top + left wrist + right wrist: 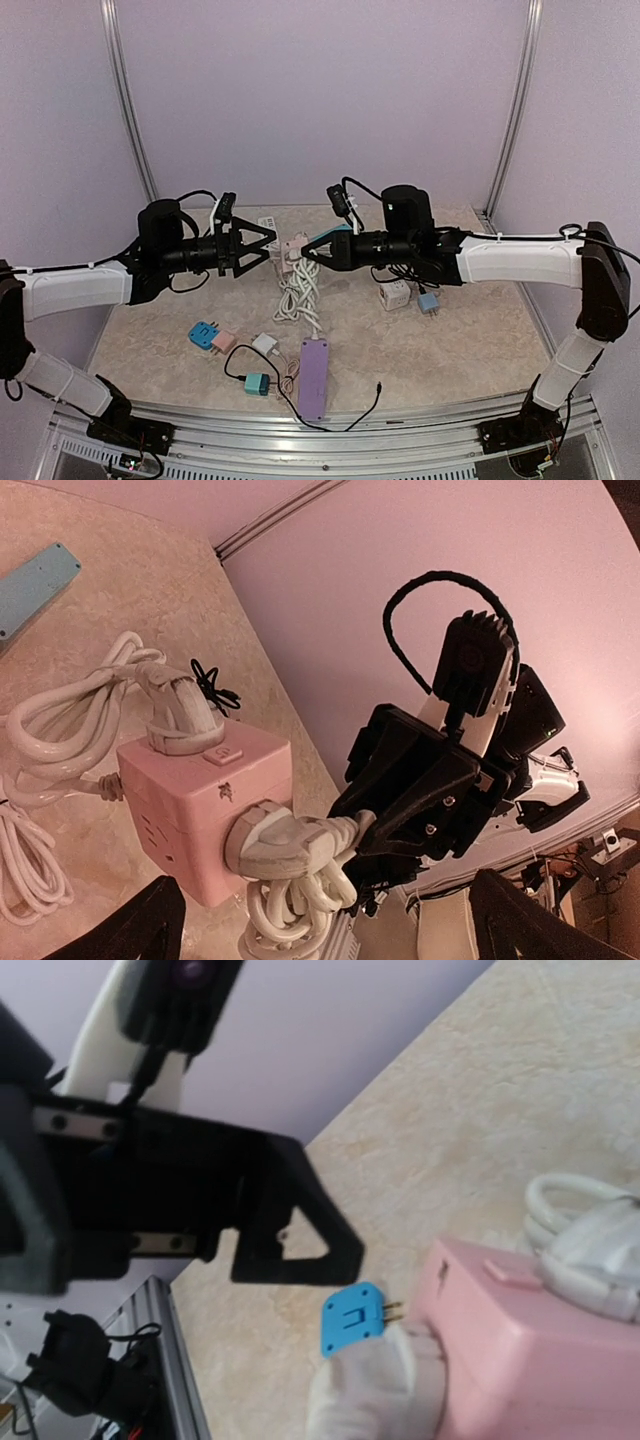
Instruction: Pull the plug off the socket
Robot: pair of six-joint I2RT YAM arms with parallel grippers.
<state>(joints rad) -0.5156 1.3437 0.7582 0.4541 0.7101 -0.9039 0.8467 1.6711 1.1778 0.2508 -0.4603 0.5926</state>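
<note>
The pink cube socket point(293, 250) point(195, 805) point(545, 1345) is up off the table between my two grippers. A white plug point(283, 840) point(380, 1390) sits pushed into its side face, with its white cord point(298, 290) coiled below. My right gripper point(308, 251) point(400, 810) is shut on the plug's cord end. My left gripper point(272, 248) point(330, 925) is open just left of the socket, its fingers point(150, 925) spread wide on either side and touching nothing. The right wrist view does not show that gripper's own fingers.
On the table below lie a blue adapter point(205, 334) point(350, 1318), a pink adapter point(224, 342), a white one point(265, 344), a teal plug point(257, 383) and a purple power strip point(313, 376). A white cube socket point(394, 295) and a blue plug point(428, 303) sit to the right.
</note>
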